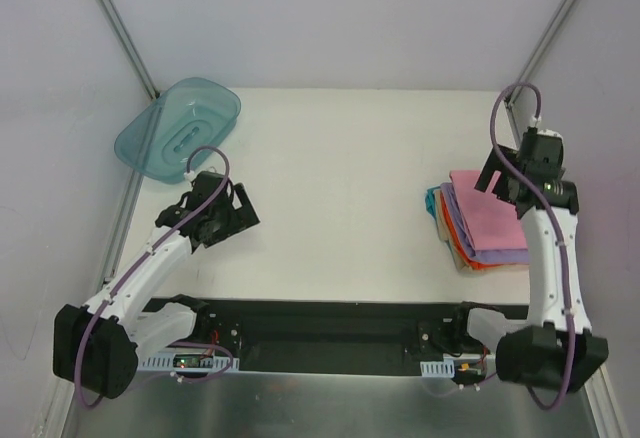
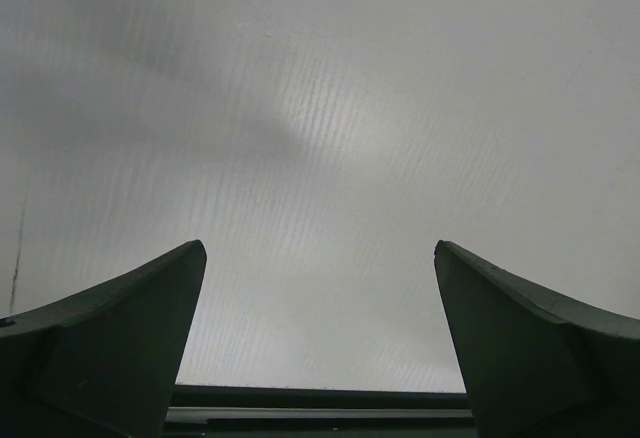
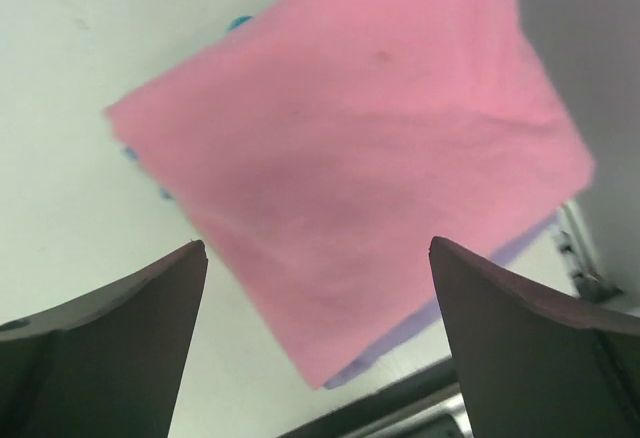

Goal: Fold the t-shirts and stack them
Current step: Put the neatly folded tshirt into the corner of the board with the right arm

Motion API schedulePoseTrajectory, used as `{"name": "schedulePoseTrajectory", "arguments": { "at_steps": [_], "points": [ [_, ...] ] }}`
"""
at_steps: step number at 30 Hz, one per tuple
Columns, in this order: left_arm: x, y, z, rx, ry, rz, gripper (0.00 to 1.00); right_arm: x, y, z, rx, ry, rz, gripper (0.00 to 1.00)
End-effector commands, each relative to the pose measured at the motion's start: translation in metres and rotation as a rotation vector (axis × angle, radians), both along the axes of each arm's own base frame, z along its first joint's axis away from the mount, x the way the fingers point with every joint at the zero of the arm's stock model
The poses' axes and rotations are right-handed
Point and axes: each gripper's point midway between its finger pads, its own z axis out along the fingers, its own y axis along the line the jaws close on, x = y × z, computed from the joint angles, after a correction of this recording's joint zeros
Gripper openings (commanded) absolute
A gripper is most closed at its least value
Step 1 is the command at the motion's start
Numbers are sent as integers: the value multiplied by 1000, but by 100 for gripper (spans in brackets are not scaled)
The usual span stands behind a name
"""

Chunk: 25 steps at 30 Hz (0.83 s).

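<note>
Top external alone shows orange t-shirt (image 1: 444, 223) beneath pink t-shirt (image 1: 488, 216).

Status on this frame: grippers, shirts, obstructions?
Left gripper open, empty. Right gripper open above folded pink cloth t-shirt topping the stack. Translucent teal plastic tub far left, not obstructing.

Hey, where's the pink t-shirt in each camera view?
Top external: pink t-shirt on top of the stack at the table's right side.
Left wrist: not in it.
Right wrist: fills the centre, beyond the open right end effector.
Shared landmark: the lavender t-shirt edge peeking out under it.
</note>
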Motion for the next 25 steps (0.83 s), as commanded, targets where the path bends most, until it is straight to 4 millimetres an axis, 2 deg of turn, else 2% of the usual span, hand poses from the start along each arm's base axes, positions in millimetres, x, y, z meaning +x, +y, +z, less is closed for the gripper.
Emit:
{"name": "schedulePoseTrajectory", "arguments": {
  "at_steps": [1, 2, 4, 5, 8, 9, 10, 12, 14, 17, 19, 25],
  "points": [
    [15, -9, 48, -81, -130, -7, 99, 15, 69, 14, 204, -262, 243, 97],
    [16, -10, 53, -91, -146, -1, 99, 8, 85, 10, 214, -266, 294, 97],
    [19, -9, 65, -100, -184, 12, 99, 5, 94, 7, 220, -285, 316, 97],
    [19, -8, 68, -100, -197, 17, 99, 0, 110, 6, 229, -298, 370, 97],
    [19, -6, 78, -108, -231, 36, 99, -5, 131, -11, 274, -305, 409, 97],
    [19, -6, 81, -116, -239, 36, 99, -5, 136, -25, 291, -293, 420, 97],
    [19, -7, 87, -127, -255, 34, 99, -7, 144, -30, 314, -287, 444, 97],
    [18, -9, 91, -137, -267, 32, 99, -6, 158, -40, 350, -283, 479, 97],
    [18, -6, 92, -136, -276, 45, 99, -10, 169, -60, 373, -250, 494, 97],
    [16, -5, 89, -133, -276, 49, 99, -11, 180, -75, 378, -226, 516, 97],
    [14, -3, 86, -130, -274, 53, 99, -11, 180, -81, 362, -213, 509, 97],
    [13, -1, 78, -117, -257, 64, 99, -11, 193, -79, 323, -225, 575, 97]
  ]
}}
